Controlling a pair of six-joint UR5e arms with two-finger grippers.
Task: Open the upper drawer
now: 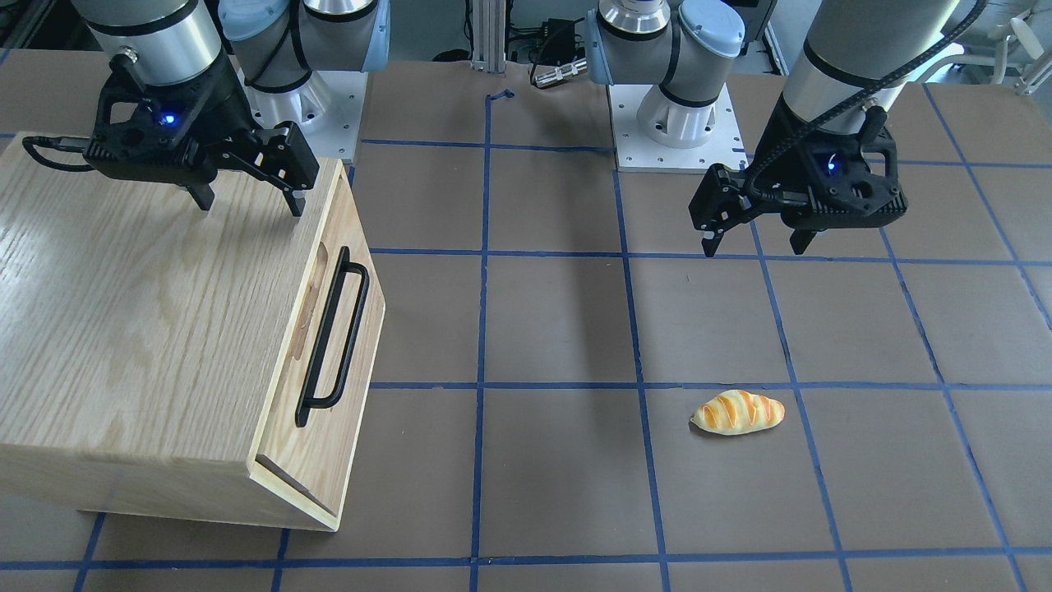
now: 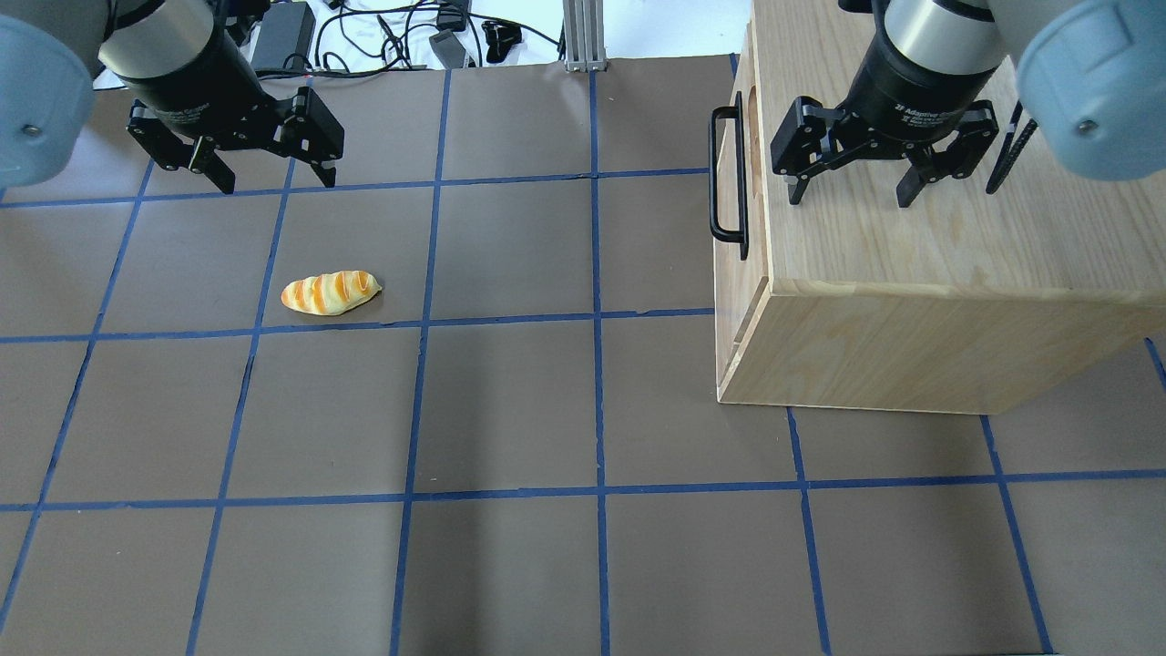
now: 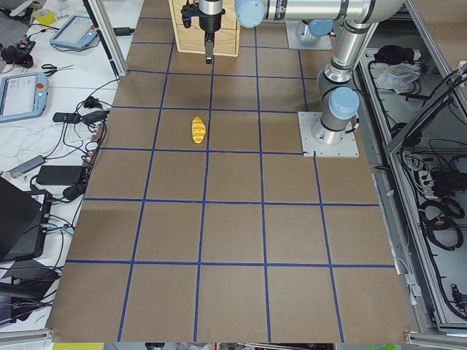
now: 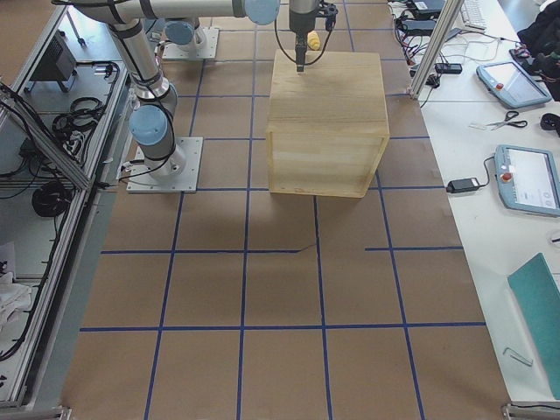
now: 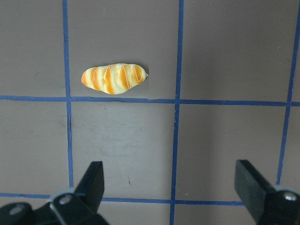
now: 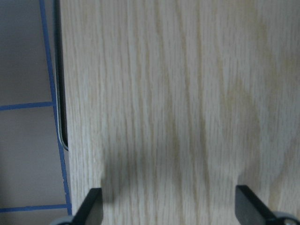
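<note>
The upper drawer (image 1: 329, 444) is shut in the oak-grain cabinet (image 1: 123, 312). Its front panel carries a long black bar handle (image 1: 333, 337) over an oval recess. In the overhead view the drawer front (image 2: 738, 273) and handle (image 2: 726, 173) face the table's middle. My right gripper (image 1: 248, 204) is open and empty, hovering over the cabinet's top near the front edge (image 2: 849, 197). Its wrist view shows the wood top and a strip of the handle (image 6: 60, 93). My left gripper (image 1: 754, 248) is open and empty above the table (image 2: 275, 184), far from the cabinet.
A toy bread loaf (image 1: 737, 412) lies on the brown table on my left side (image 2: 330, 292), ahead of the left gripper in its wrist view (image 5: 114, 78). Blue tape lines grid the table. The arm bases (image 1: 670, 123) stand at the table's back edge.
</note>
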